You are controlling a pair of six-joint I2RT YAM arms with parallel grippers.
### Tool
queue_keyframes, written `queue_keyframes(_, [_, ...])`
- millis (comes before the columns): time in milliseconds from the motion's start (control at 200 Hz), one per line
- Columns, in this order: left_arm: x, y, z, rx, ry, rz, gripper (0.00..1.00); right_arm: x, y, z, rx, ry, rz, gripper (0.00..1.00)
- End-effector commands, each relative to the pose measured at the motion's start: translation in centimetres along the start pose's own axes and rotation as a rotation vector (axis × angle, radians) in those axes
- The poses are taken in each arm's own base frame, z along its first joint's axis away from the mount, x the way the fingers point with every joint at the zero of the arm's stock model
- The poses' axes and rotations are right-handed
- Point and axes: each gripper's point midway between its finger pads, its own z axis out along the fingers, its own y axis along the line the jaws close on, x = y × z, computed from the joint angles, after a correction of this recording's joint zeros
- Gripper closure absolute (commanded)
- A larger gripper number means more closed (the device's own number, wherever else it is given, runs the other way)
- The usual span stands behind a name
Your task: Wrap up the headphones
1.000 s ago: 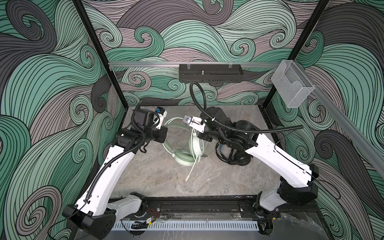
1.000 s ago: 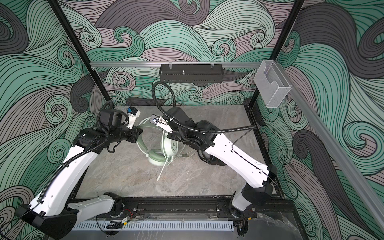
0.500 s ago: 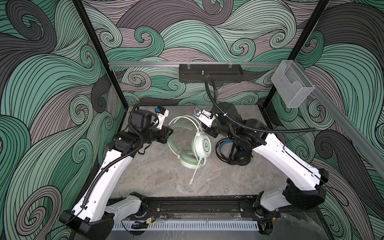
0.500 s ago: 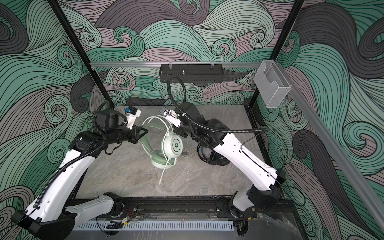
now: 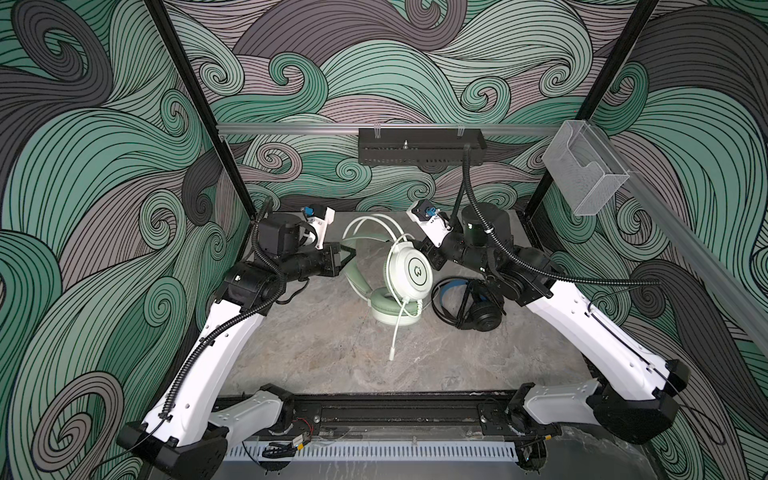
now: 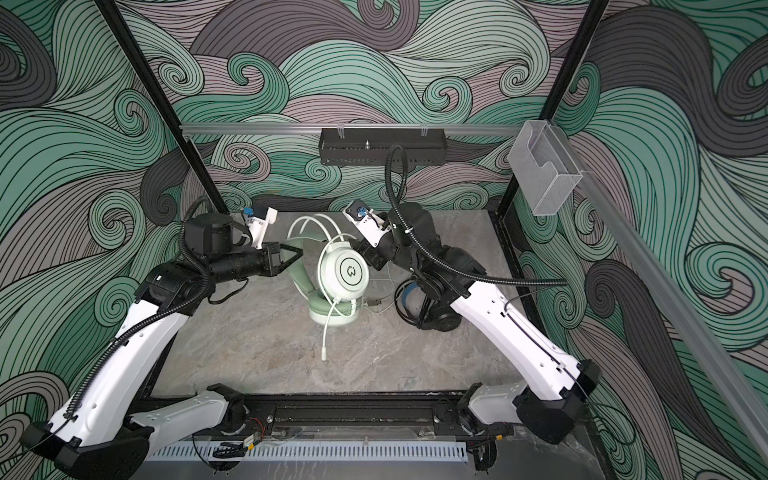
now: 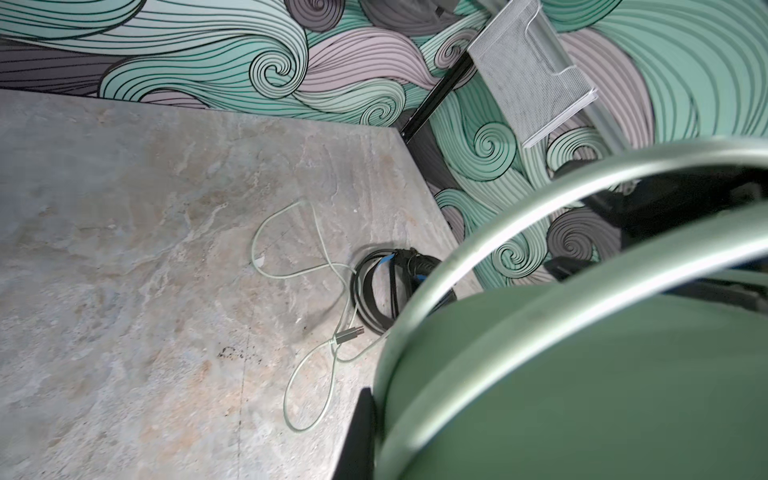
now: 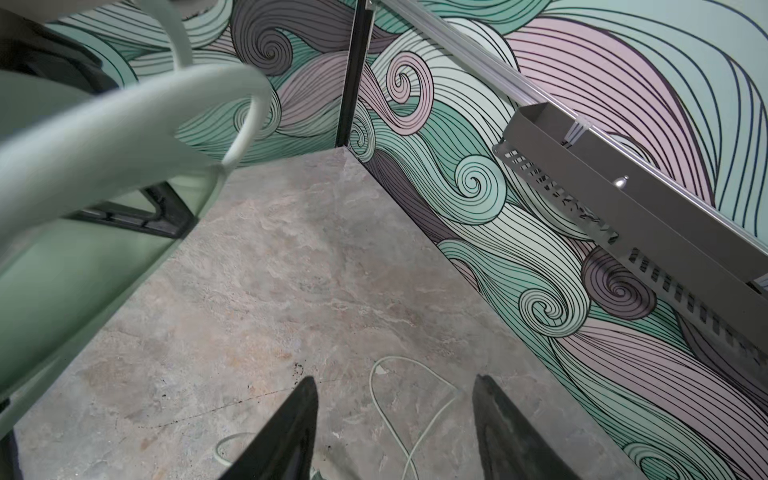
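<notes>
The left gripper (image 5: 347,259) is closed on the green band of the mint-green and white headset (image 5: 409,270), holding it up above the grey stone desk (image 5: 316,345). The headset's thin white cable (image 8: 415,374) lies loose right under the right gripper (image 8: 395,428) — open and empty — so that arm is nearer.

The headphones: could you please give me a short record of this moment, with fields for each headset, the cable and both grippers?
mint headset: held up in the air, lower cup off the table, upper cup raised
black headset: lying on the table beside the mint one, partly under the right arm
white cable: loose loops on the table, not wrapped
left gripper: shut on the mint headset's green band
right gripper: open, empty, near the raised cup
</notes>
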Motion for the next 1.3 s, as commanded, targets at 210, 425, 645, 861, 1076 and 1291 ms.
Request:
queue_keyframes(210, [-6.4,-6.4,-4.3,0.191,-0.215,-0.091,1.00,-3.5,0.8,-1.7,-0.142,-0.272,0.148,0.33])
queue_keyframes(425, [-8.4,-6.6,-5.4,0.178,-0.297,-0.144,1.00,-3.4,1.8,-0.8,-0.231,-0.322,0.241,0.31])
queue_keyframes(645, [-10.4,-7.0,-6.6,0.172,-0.376,-0.183,1.00,-2.3,1.7,1.5,-0.291,-0.353,0.386,0.31])
queue_keyframes(861, [-11.1,-7.1,-7.0,0.170,-0.405,-0.209,1.00,-1.4,1.8,4.3,-0.343,-0.354,0.463,0.35])
queue_keyframes(1076, [-11.9,-7.3,-7.4,0.172,-0.435,-0.222,1.00,0.8,2.5,6.9,-0.370,-0.297,0.489,0.45])
queue_keyframes(1291, [-12.4,-7.5,-7.5,0.183,-0.450,-0.235,1.00,2.8,3.3,8.9,-0.402,-0.262,0.549,0.51])
